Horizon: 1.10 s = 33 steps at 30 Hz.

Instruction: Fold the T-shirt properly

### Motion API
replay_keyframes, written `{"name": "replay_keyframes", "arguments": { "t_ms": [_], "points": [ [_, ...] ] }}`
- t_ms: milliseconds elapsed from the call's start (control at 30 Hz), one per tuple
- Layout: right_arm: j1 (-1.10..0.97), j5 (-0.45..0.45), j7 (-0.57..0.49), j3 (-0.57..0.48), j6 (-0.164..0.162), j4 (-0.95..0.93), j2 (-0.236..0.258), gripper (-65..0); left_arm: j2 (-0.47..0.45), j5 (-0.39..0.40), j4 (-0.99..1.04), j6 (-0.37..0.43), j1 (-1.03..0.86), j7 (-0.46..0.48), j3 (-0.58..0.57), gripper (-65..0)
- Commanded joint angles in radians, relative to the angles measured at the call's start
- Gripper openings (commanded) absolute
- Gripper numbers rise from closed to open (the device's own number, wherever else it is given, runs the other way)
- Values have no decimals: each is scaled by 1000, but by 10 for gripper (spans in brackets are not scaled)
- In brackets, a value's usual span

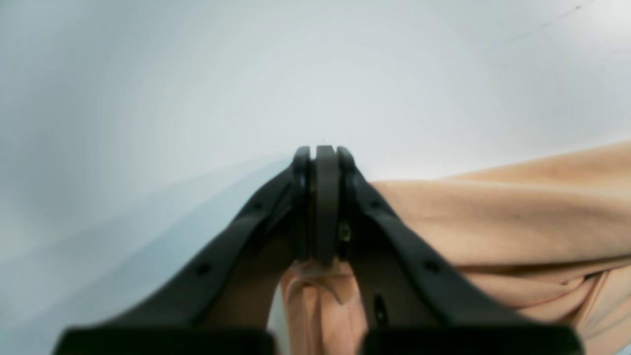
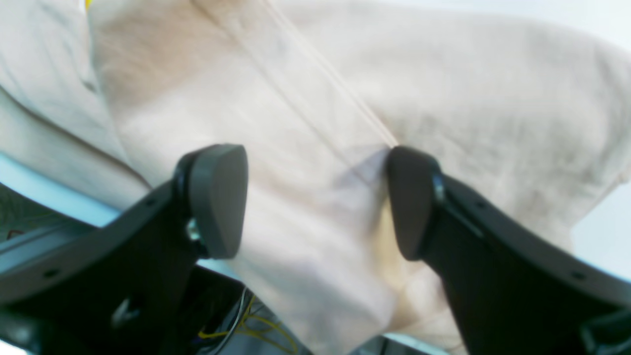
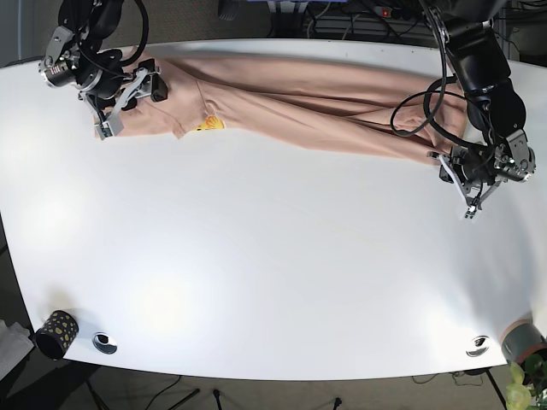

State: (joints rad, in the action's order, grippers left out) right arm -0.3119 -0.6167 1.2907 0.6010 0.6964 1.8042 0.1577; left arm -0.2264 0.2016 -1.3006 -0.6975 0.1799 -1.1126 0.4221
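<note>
A peach T-shirt [image 3: 299, 98] lies stretched in a long rumpled band across the far side of the white table [image 3: 273, 256]. It has a small yellow print [image 3: 209, 125] near its left end. My right gripper [image 3: 128, 107] is at the shirt's left end. In the right wrist view it [image 2: 315, 202] is open, jaws wide apart over the fabric [image 2: 443, 88]. My left gripper [image 3: 463, 192] is at the shirt's right end. In the left wrist view it [image 1: 320, 155] is shut, with a fold of the shirt [image 1: 493, 222] pinched between the fingers.
A black cup with yellow dots [image 3: 55, 333] and a small metal disc [image 3: 104, 342] sit at the front left edge. Another disc [image 3: 477, 345] and a potted plant [image 3: 523, 380] are at the front right corner. Cables run behind the table's far edge.
</note>
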Motion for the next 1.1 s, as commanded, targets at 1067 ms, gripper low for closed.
{"name": "replay_keyframes", "arguments": {
  "t_ms": [1067],
  "points": [
    [21,-21,-10,3,2,13,10,-220,-17,-15,-606,-1,-285,-108,-1,-604]
  ]
}}
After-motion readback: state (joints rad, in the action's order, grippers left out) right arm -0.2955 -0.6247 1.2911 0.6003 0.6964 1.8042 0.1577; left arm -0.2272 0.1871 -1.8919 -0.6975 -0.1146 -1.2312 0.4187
